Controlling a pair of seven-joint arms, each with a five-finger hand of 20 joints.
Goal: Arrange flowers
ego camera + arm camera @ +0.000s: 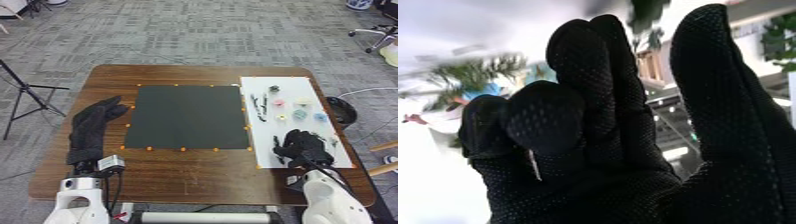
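Gently now: settle on one piece before you close your fingers.
In the head view, your right hand (306,145) is over the near part of the white sheet (291,84); the pink flower (278,102), yellow flower (282,117) and blue flower (321,116) lie farther up it, near the dark stems (264,106). Choosing a piece looks like the step; approach from above, pinch lightly and lift straight, so you don't drag its neighbours. Your left hand (96,122) hovers beside the dark mat (187,115), ready to steady it. In the right wrist view, your right hand is loosely open, some fingers bent, thumb well apart, nothing visibly gripped; narrow that gap for thin stems.
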